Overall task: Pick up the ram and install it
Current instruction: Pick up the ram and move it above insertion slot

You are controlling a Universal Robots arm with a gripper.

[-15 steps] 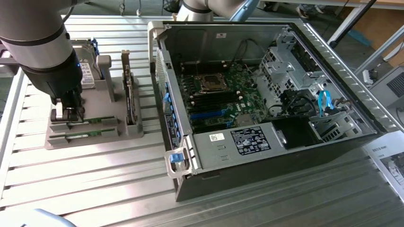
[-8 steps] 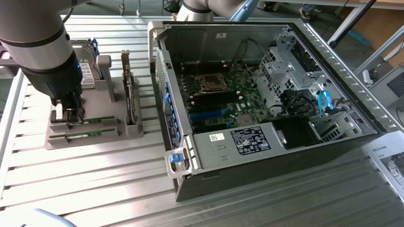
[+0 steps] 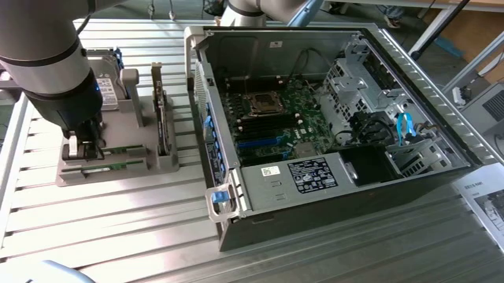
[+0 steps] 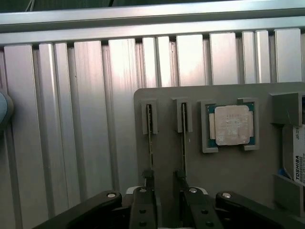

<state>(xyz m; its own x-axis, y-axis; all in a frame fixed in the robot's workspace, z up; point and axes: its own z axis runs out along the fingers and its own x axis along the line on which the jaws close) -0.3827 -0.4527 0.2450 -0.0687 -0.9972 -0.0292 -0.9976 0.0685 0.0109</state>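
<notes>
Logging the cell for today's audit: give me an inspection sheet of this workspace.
Surface: slatted aluminium table bearing a grey holder tray and an open computer case.
Job's things: two ram sticks stand on edge in slots of the tray; the motherboard lies exposed in the case.
Clutter: processor chip, hard drive and upright card on the tray; printed sheet at the exterior view's right.
Grippers: gripper open, down at the ends of the ram sticks, holding nothing.
Cables: blue cable inside the case.
Surroundings: slanted metal bars beyond the table.
</notes>
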